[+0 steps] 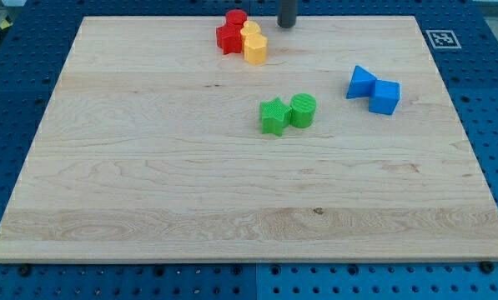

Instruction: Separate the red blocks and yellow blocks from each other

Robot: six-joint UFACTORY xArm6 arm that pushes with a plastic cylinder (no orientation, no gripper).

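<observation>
Near the view's top centre, a red cylinder (pixel 236 18) and a red star-shaped block (pixel 228 38) sit tight against two yellow blocks: one (pixel 250 32) behind and a yellow hexagonal one (pixel 255 49) in front. All of them touch in one cluster. My tip (pixel 287 24) stands at the top edge of the board, a short way to the right of this cluster, not touching any block.
A green star block (pixel 273 117) and a green cylinder (pixel 303 110) sit together at mid-board. A blue triangular block (pixel 361 82) and a blue cube (pixel 385 97) sit together at the right. The wooden board (pixel 148 183) lies on a blue pegboard table.
</observation>
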